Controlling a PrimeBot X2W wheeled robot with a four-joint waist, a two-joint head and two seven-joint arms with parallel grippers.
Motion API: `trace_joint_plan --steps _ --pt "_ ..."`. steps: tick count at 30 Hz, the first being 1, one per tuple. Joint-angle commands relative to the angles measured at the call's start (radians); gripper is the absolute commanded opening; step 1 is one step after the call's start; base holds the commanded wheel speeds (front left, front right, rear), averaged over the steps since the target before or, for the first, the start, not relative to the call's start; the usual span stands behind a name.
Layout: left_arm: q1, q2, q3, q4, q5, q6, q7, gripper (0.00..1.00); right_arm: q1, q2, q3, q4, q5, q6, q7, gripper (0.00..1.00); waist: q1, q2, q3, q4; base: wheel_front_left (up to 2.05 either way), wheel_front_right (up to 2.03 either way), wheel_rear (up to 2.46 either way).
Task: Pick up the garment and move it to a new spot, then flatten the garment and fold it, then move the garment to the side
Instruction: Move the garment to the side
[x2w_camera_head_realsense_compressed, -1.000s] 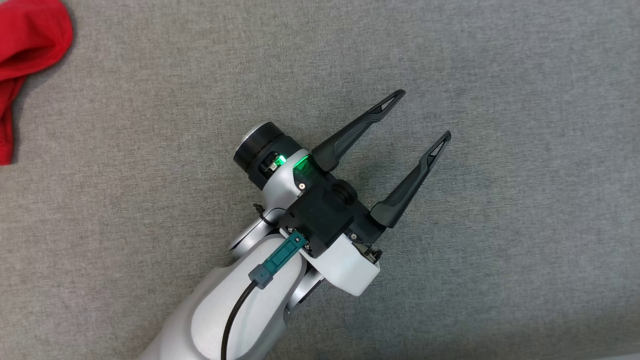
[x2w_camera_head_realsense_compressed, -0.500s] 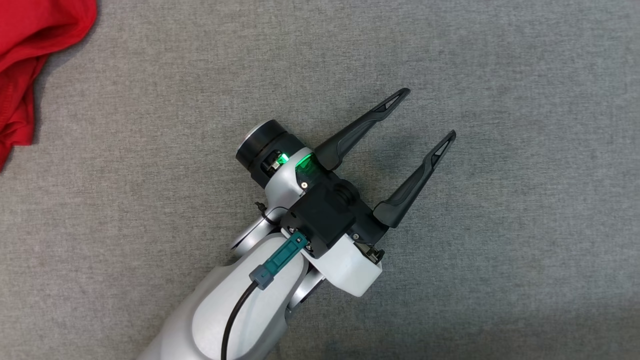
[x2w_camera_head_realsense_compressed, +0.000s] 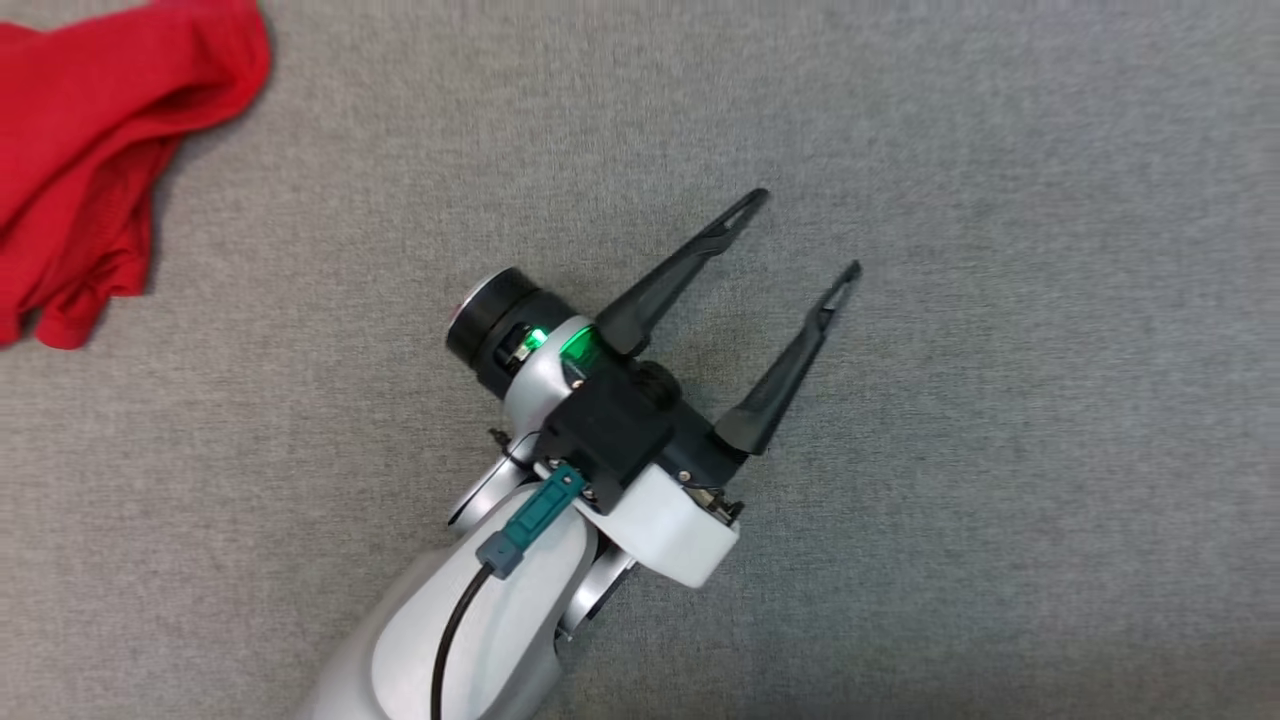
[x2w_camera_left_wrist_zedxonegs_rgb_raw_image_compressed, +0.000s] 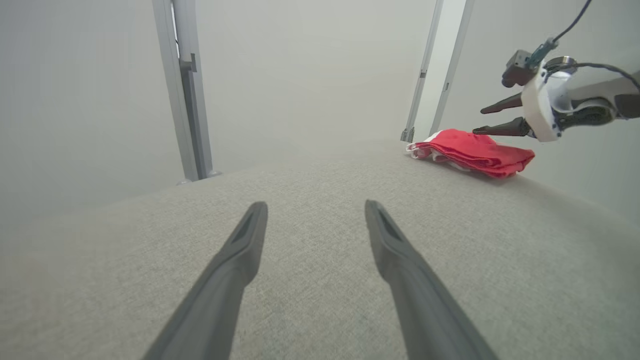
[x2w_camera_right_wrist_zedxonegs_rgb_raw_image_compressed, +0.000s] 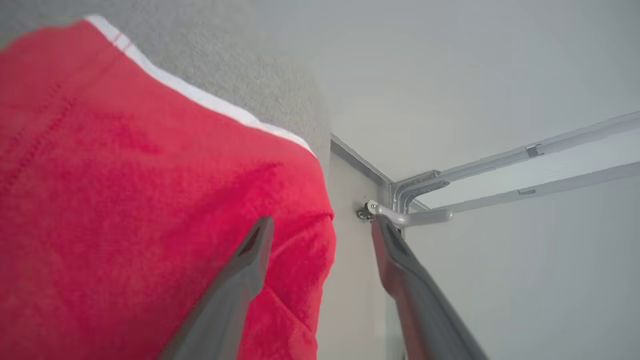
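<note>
The red garment (x2w_camera_head_realsense_compressed: 100, 150) lies bunched at the top left of the head view, cut off by the picture's edge. My left gripper (x2w_camera_head_realsense_compressed: 806, 232) hovers open over bare grey cloth, well to the right of it, with nothing between its fingers. The left wrist view has that same gripper (x2w_camera_left_wrist_zedxonegs_rgb_raw_image_compressed: 316, 205) low over the surface, another red garment (x2w_camera_left_wrist_zedxonegs_rgb_raw_image_compressed: 472, 152) far off at the right. There my right gripper (x2w_camera_left_wrist_zedxonegs_rgb_raw_image_compressed: 479, 121) is just above that other garment, fingers apart. In the right wrist view the right gripper (x2w_camera_right_wrist_zedxonegs_rgb_raw_image_compressed: 321, 220) stands open, one finger over the other garment (x2w_camera_right_wrist_zedxonegs_rgb_raw_image_compressed: 125, 200) and its white-trimmed hem.
A grey fabric-covered table (x2w_camera_head_realsense_compressed: 1000, 400) spreads under everything. Two pale metal posts (x2w_camera_left_wrist_zedxonegs_rgb_raw_image_compressed: 182, 90) (x2w_camera_left_wrist_zedxonegs_rgb_raw_image_compressed: 435, 75) stand at its far edge. The other garment lies close to a table corner (x2w_camera_right_wrist_zedxonegs_rgb_raw_image_compressed: 350, 165), beyond which there is a drop and a plain wall.
In the head view more of the garment shows now, further right in the picture. The left gripper has shifted slightly left there and has stayed open.
</note>
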Motion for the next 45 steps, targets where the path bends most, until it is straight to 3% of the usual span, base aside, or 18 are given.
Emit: trace_joint_plan --steps 1,10,18,22,26,35,45 --pt "0.014 0.005 0.008 0.002 -0.007 0.005 0.0 1.0 -0.009 0.02 -0.013 0.01 0.008 -0.001 -0.013 1.0 0.0 0.0 -0.045 -0.008 0.0 0.0 0.0" --pt "0.156 0.005 0.131 0.014 0.0 0.036 0.0 1.0 0.073 0.247 -0.125 -0.062 0.043 -0.001 -0.069 1.0 0.0 0.0 -0.268 -0.025 0.0 0.0 0.0" --pt "0.314 0.004 0.316 0.007 0.01 0.061 0.0 1.0 0.297 0.408 -0.304 -0.333 0.036 -0.001 -0.067 1.0 0.0 0.0 -0.431 -0.007 0.0 0.0 0.0" --pt "0.403 0.004 0.424 0.003 0.028 0.051 0.0 1.0 0.452 0.513 -0.437 -0.48 0.005 -0.001 -0.067 1.0 0.0 0.0 -0.497 0.01 0.0 0.0 0.0" --pt "0.469 0.004 0.486 0.001 0.029 0.046 0.0 1.0 0.581 0.606 -0.502 -0.581 -0.029 -0.001 -0.067 1.0 0.0 0.0 -0.539 0.025 0.0 0.0 0.0" --pt "0.578 0.004 0.532 0.002 -0.001 0.062 0.0 1.0 0.82 0.81 -0.581 -0.753 -0.137 -0.001 -0.067 1.0 0.0 0.0 -0.601 0.04 0.0 0.0 0.0" --pt "0.628 0.004 0.535 0.017 -0.008 0.069 0.0 1.0 0.93 0.898 -0.589 -0.797 -0.191 -0.001 -0.067 1.0 0.0 0.0 -0.631 0.039 0.0 0.0 0.0"
